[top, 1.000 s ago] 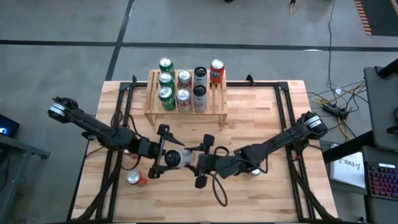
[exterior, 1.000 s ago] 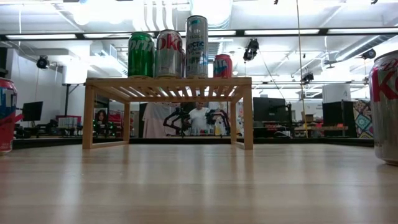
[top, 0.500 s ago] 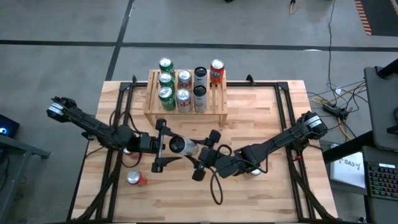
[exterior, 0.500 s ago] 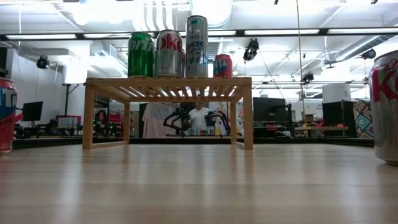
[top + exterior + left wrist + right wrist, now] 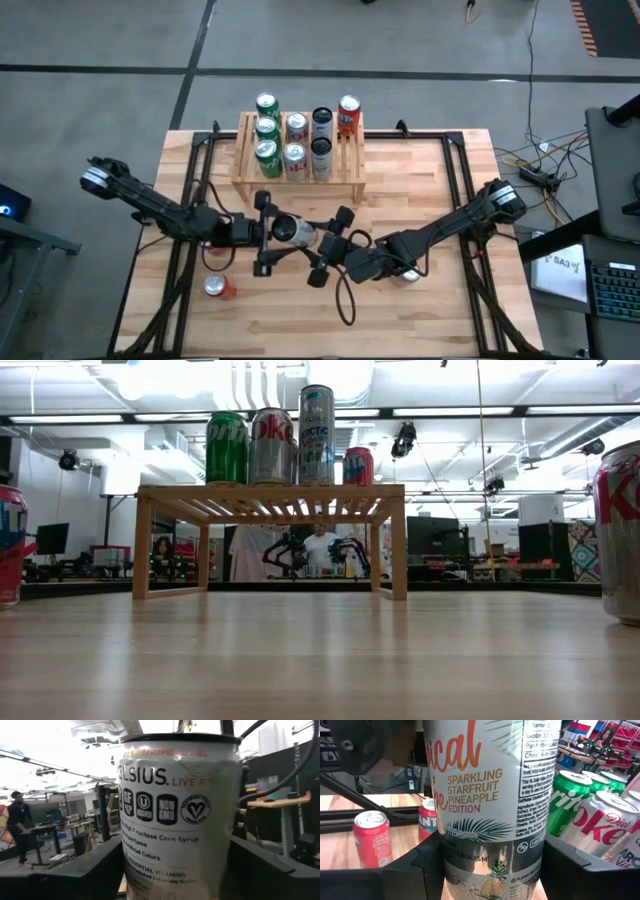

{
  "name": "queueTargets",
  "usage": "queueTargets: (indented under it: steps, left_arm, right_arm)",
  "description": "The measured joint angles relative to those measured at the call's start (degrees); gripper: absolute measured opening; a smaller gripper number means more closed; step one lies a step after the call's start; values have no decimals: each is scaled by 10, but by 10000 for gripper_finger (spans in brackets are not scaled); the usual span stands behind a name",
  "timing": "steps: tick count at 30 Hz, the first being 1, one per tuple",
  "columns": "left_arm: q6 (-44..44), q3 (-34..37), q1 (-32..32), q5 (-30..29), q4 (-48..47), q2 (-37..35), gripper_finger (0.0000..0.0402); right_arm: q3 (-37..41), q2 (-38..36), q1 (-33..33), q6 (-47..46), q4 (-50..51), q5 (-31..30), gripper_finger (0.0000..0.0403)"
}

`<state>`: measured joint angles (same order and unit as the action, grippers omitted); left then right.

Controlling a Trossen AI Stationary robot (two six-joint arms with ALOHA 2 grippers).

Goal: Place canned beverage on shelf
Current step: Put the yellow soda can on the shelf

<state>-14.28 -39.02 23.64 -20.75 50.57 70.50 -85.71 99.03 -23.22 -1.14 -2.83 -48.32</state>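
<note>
A tall white canned beverage (image 5: 289, 231) is up in the air over the middle of the table, between my two grippers. My right gripper (image 5: 322, 243) comes at it from the table's right and is shut on it. From the left, my left gripper (image 5: 272, 236) has a finger close on each side of the can (image 5: 177, 820); I cannot tell whether they touch. The shelf (image 5: 300, 172) stands on its short legs at the table's far edge, and several cans stand upright on its slatted top (image 5: 270, 490). My right gripper pinches the can's lower body (image 5: 490, 870) between its two fingers (image 5: 415, 870), one on each side. They come nearly level from the table's right. The can is lifted clear of the table, roughly upright with its top up.
A red can (image 5: 215, 288) stands on the table near the front left, and another can (image 5: 408, 272) stands under my right arm. In the low view, both show at the picture's edges (image 5: 8, 550) (image 5: 622, 530). Black frame rails (image 5: 195, 200) run along both table sides.
Both wrists have turned while the arms stayed in place. The can has swung a little toward the far edge and the shelf, and its top now shows from above. It has stayed clear of the table.
</note>
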Motion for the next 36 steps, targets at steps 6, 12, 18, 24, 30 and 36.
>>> queueTargets:
  steps: [6, 12, 18, 24, 30, 36]
  left_arm:
    - [-3, -16, 0, -8, -10, 14, 241]
    - [-2, -17, 0, -12, -15, 12, 231]
    - [10, -17, 0, -13, -41, -3, 231]
    - [19, -38, 0, -51, -144, -47, 231]
    - [8, -50, 0, -52, -240, -117, 231]
    - [-16, -50, -1, -52, -345, -208, 231]
  right_arm:
    - [0, 0, 0, -1, 1, -1, 228]
    - [0, 0, 0, -2, 1, 1, 243]
    - [0, 0, 1, -3, 0, 3, 321]
    - [0, -15, -3, -4, 19, 1, 345]
    - [0, -41, -6, -28, 77, 2, 337]
    - [0, -58, -9, -49, 123, 3, 331]
